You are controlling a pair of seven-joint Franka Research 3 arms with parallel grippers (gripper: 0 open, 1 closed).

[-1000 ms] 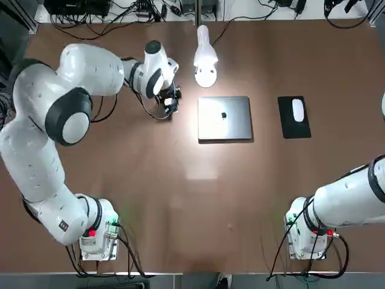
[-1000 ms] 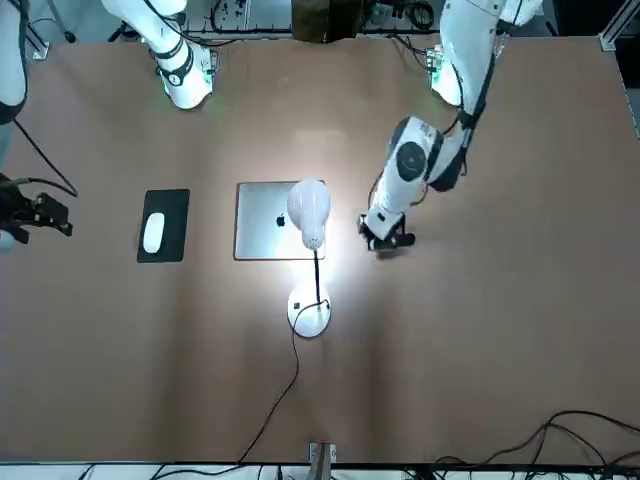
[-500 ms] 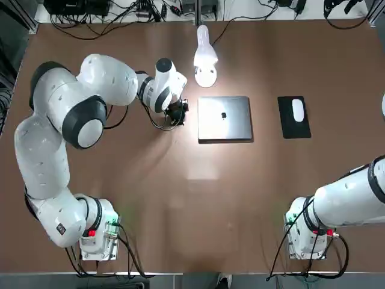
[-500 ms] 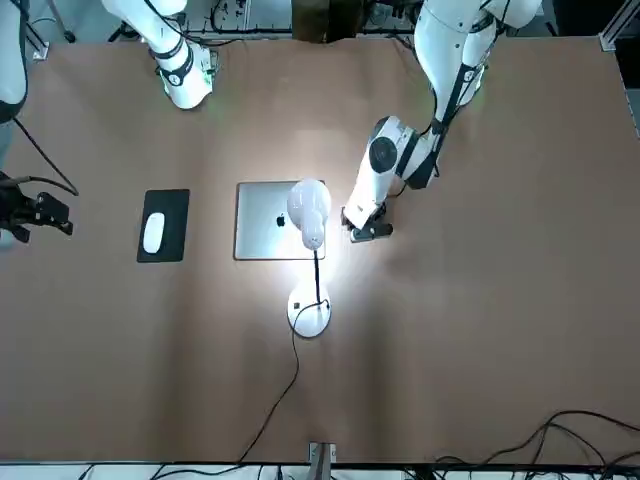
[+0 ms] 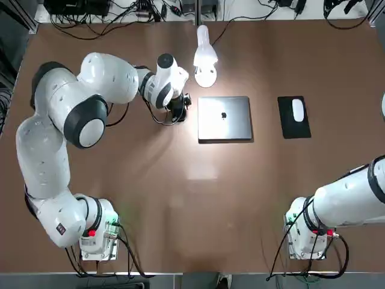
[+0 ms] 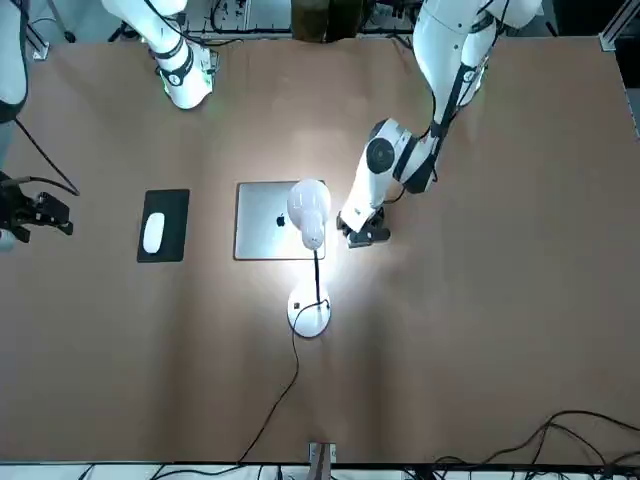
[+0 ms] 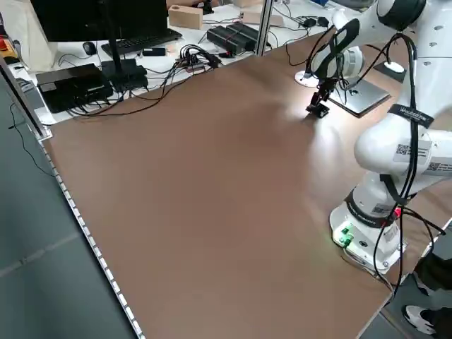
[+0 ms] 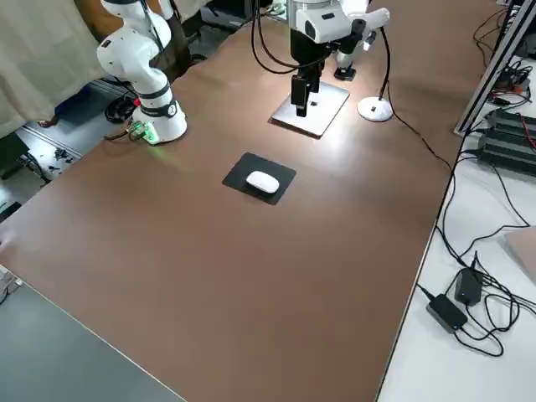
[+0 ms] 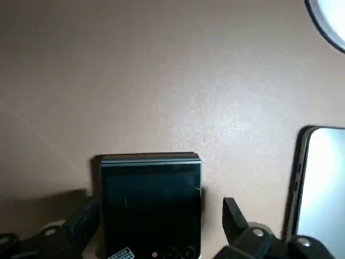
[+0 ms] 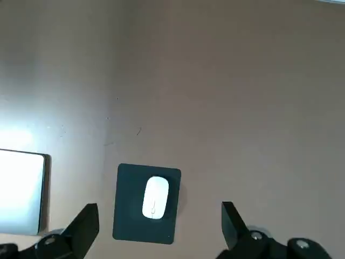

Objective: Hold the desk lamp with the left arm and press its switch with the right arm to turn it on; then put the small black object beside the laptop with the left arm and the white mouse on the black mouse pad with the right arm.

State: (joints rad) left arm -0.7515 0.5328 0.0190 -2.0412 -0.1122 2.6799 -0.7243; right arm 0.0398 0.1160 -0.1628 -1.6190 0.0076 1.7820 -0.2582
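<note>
— What room is there on the table [image 5: 180, 198]?

— Plenty. The brown top is bare across the near half and down both sides; cables crowd the far and near edges. The things cluster in a far-centre row: one lit desk lamp [image 5: 205, 57], one closed silver laptop [image 5: 224, 118], one black mouse pad [image 5: 293, 117].

— Where is the small black object?

— It sits between the fingers of the left gripper [image 5: 177, 111], just left of the laptop's edge, apart from it. In the left wrist view the small black object [image 9: 150, 202] fills the gap, with the fingers [image 9: 81, 229] spread a little wider than it; I cannot tell whether they touch it.

— And the mouse?

— One white mouse [image 5: 298, 109] lies on the pad. The right gripper [image 6: 30, 215] hangs well off to the table's right side, fingers spread wide, holding nothing.
</note>
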